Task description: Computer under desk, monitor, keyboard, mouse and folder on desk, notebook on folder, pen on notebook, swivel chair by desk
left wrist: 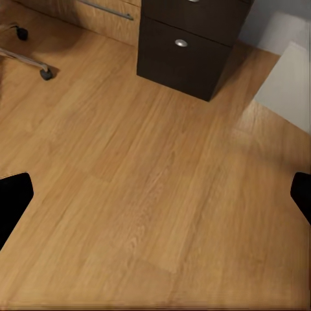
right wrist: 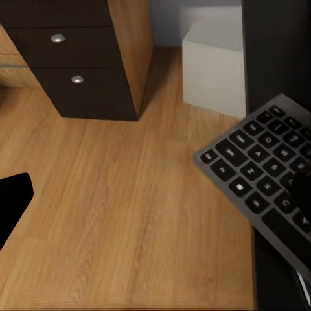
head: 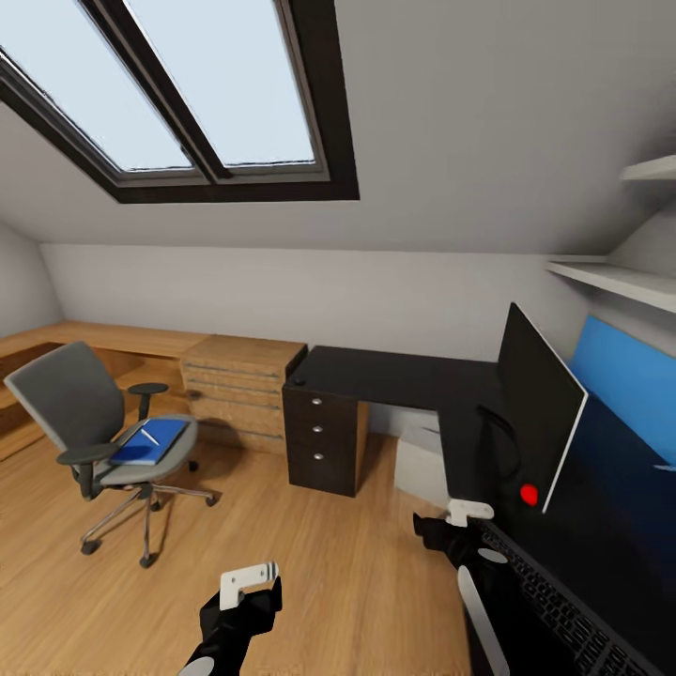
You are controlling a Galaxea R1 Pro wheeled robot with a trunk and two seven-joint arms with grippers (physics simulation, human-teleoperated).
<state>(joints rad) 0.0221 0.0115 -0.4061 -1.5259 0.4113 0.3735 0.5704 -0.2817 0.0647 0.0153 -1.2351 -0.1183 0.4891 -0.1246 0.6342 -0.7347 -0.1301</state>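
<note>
Head view: keyboard (head: pixel 563 601) overhangs the tabletop (head: pixel 394 376) edge by the monitor (head: pixel 540 404), right tool (head: pixel 449 537) at its corner, grip state unclear. Left tool (head: pixel 246 593) spread wide, empty, over floor. Folder (head: pixel 150 441) on swivel chair (head: pixel 103 432); computer (head: pixel 418 460) under tabletop.
</note>
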